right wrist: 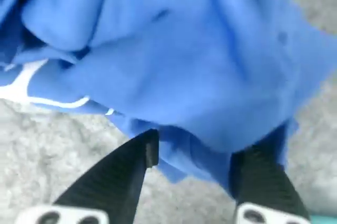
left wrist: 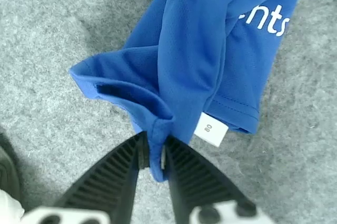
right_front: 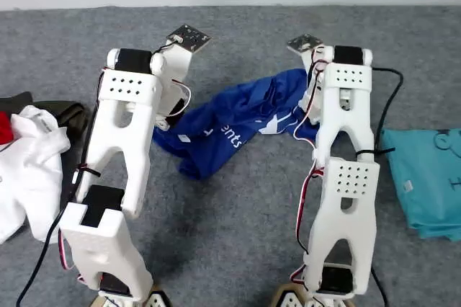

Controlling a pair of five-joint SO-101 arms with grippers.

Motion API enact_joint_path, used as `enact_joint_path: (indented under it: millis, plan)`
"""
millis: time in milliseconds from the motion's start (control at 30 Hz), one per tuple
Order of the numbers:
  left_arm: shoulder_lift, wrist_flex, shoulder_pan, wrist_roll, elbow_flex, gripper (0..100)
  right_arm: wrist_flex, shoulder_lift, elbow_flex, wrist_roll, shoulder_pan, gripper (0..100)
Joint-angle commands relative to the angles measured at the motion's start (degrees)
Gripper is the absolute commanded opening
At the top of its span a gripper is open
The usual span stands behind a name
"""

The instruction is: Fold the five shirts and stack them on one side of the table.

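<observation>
My left jaws are closed on a bunched edge of the blue shirt (right_front: 230, 123), near its white tag (left wrist: 211, 128). My right jaws stand open, straddling the shirt's other end without pinching it. The shirt lies crumpled in the middle of the desk (right_front: 238, 235). A teal shirt (right_front: 425, 177) that looks folded sits off to my right, and a white shirt (right_front: 29, 163) is heaped with darker garments (right_front: 68, 114) to my left.

To do this well, I judge the right jaws should close on a single hem or corner, not a thick wad, to match the left's hold. Then both should lift and draw apart evenly, so the cloth spreads flat before any fold. The left pinch looks shallow, and a sharp tug could slip it.
</observation>
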Motion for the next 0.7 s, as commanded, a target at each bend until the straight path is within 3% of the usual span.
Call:
enact_joint_path:
  millis: [0,267,500,667]
  plan:
    - [-3.3,-0.1,0.8,-0.6,-0.2,1,2.2,-6.0,-0.3,-5.9,0.7,26.2]
    - [-3.3,-0.1,0.8,-0.6,-0.2,1,2.2,-20.4,2.1,-8.6,0.5,25.5]
    - [-3.3,-0.1,0.8,-0.6,-0.2,1,1.9,-27.5,7.9,-8.7,0.6,1.3]
    - [-3.3,-0.1,0.8,-0.6,-0.2,1,1.9,-29.3,7.9,-8.5,1.7,0.9]
